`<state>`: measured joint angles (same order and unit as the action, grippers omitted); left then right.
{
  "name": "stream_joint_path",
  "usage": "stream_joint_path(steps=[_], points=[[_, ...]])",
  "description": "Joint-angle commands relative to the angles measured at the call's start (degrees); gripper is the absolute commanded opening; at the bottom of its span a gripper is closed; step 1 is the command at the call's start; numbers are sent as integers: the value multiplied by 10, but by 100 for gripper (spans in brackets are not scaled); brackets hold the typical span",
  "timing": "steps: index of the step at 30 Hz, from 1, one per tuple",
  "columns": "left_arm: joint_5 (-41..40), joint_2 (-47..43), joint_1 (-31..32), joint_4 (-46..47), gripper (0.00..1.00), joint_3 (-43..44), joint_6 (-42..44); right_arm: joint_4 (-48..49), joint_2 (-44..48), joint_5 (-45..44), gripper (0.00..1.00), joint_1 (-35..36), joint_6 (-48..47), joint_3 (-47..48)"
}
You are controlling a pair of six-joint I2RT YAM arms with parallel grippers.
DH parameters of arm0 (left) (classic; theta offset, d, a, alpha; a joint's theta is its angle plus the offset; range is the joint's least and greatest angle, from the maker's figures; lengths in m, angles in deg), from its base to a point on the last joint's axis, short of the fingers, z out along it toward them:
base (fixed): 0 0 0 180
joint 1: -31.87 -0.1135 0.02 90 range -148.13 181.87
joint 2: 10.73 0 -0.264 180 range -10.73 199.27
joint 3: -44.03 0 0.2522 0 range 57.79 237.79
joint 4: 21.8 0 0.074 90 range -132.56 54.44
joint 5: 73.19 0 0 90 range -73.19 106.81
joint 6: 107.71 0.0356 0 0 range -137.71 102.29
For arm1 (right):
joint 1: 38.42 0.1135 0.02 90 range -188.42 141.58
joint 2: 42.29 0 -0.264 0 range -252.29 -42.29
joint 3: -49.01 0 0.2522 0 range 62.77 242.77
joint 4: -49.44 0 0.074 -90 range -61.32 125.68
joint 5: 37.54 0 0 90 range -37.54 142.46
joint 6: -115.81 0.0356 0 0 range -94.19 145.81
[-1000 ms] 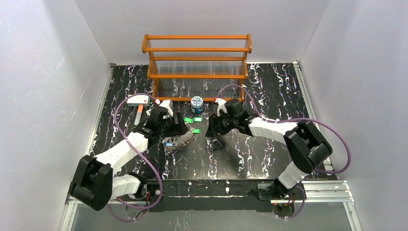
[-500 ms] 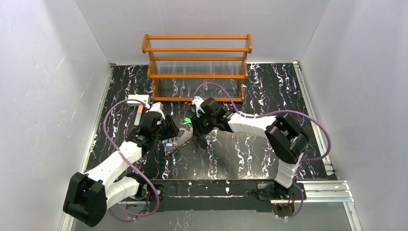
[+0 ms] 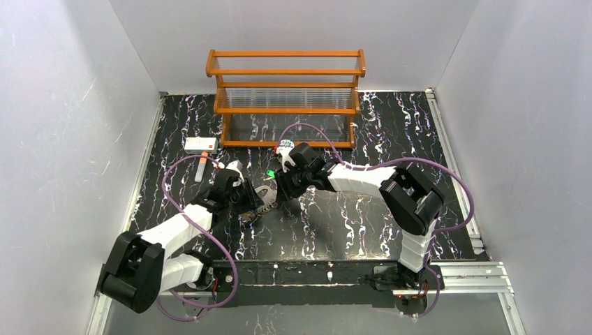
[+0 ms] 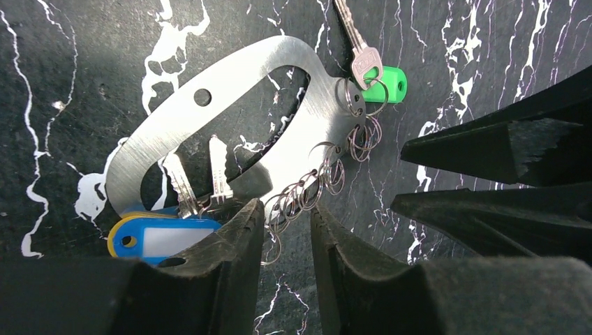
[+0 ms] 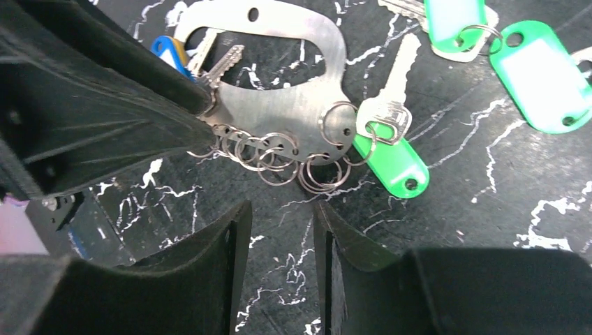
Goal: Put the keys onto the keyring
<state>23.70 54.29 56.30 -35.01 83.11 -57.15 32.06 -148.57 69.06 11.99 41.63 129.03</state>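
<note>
The keyring is a flat metal oval with an open middle and several small split rings along one edge; it also shows in the right wrist view and the top view. One green key hangs on an end ring. A blue key and a yellow key lie at its other end. Two more green keys lie loose beside it. My left gripper has its jaws a narrow gap apart at the ringed edge, with small rings between the tips. My right gripper is open and empty, just short of the rings.
An orange wooden rack stands at the back. A blue-and-white can sits behind my right wrist, mostly hidden. A white box with a red mark and a small orange-and-white stick lie at the left. The two grippers nearly touch over the keyring.
My right gripper shifted slightly left beside the keyring, covering the loose green keys and the can. My left gripper shifted slightly toward the keyring's ringed edge. The keyring stayed put.
</note>
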Motion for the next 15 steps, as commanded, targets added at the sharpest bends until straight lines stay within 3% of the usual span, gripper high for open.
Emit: stream_joint_path(steps=[1,8,15], points=[[18,11,-3,19,29,-7,-4,32,-4,58,45,0,29,13],[6,37,-3,21,24,-11,2,55,-6,80,33,0,37,13],[25,44,-3,47,26,-27,-2,61,-9,105,20,0,36,14]])
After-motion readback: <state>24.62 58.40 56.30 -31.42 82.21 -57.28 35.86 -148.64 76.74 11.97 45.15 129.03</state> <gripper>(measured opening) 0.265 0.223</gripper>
